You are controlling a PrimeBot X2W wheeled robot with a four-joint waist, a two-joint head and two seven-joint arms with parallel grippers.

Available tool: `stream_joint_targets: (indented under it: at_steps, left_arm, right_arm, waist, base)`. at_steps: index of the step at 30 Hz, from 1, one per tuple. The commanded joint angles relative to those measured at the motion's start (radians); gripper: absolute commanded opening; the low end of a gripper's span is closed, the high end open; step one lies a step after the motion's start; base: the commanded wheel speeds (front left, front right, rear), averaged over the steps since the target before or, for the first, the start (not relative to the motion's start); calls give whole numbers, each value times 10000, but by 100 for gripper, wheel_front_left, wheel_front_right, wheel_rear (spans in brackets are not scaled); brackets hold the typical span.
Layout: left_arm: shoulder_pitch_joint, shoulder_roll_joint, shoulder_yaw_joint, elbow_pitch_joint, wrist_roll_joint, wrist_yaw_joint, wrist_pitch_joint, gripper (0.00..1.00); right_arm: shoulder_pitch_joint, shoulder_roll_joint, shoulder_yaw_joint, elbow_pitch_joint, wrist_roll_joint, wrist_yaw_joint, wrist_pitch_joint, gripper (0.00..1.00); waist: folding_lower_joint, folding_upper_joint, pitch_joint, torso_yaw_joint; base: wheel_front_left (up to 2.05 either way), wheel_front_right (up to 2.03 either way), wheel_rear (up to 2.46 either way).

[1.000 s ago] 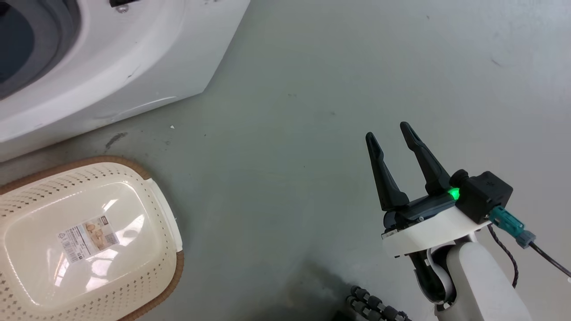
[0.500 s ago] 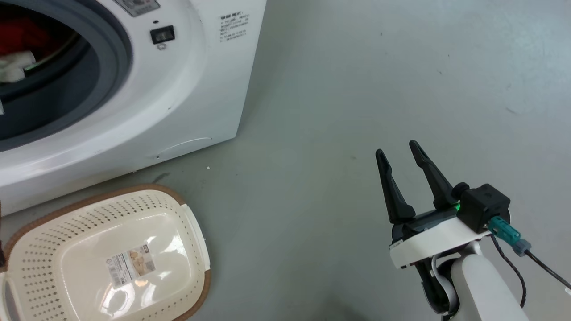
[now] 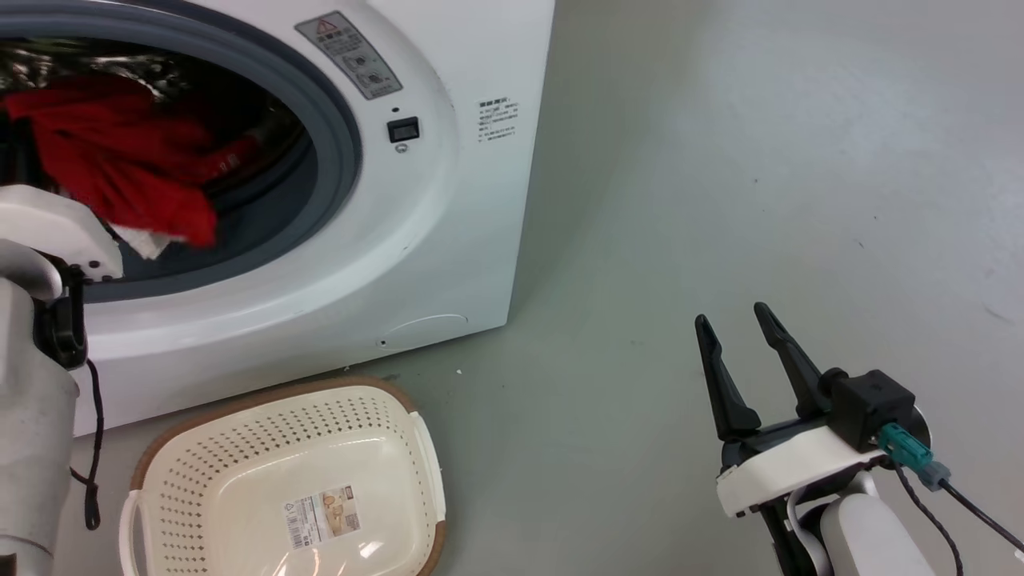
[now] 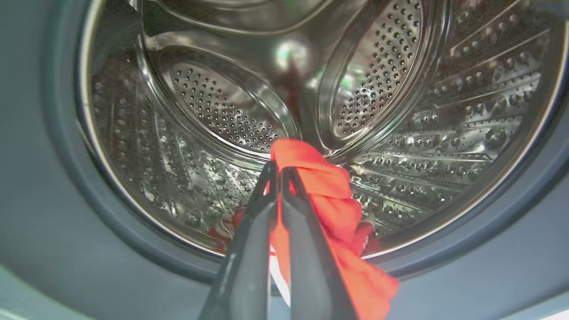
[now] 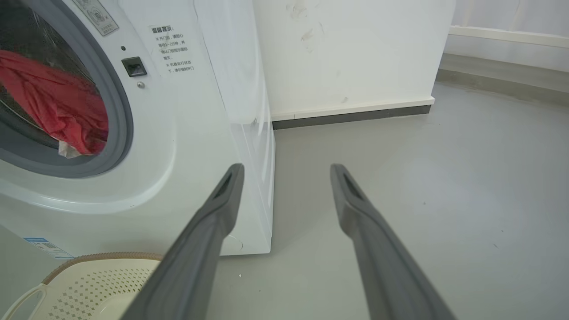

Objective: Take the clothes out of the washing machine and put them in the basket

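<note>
The white washing machine (image 3: 448, 232) stands at the upper left with its drum mouth open. Red clothes (image 3: 120, 168) hang out over the grey seal (image 3: 336, 136). In the left wrist view my left gripper (image 4: 279, 165) is shut on a fold of the red clothes (image 4: 324, 186), held in front of the steel drum (image 4: 213, 102). The cream basket (image 3: 192, 448) sits on the floor below the machine's mouth, a sticker on its bottom. My right gripper (image 3: 730, 314) is open and holds nothing, off to the right over bare floor. The right wrist view has the clothes (image 5: 58, 106) and the basket (image 5: 89, 284) too.
The pale left forearm (image 3: 32, 384) with its black cable rises at the left edge of the head view. A white wall with a dark skirting (image 5: 355, 115) runs behind the machine. Grey floor (image 3: 760, 160) stretches to the right.
The head camera has tilted up, bringing the drum mouth, the clothes and my left forearm into view; basket and right gripper sit lower in the picture. The right gripper stays open.
</note>
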Motion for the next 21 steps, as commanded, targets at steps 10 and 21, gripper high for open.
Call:
stream_joint_targets:
  at_steps: [10,21]
  left_arm:
    - [1417,-563,346,-2310,-46,95,-156,0]
    - [3546,-983,77,-5386,19,664,2,0]
  right_arm:
    - [532,7,-430,150,-342,-7,17,100]
    - [854,7,-502,40,-575,-7,231,100]
  waist:
    - [3,0,-784,837]
    - [3,0,-1236,1270]
  base:
    - [0,0,0]
    - [0,0,0]
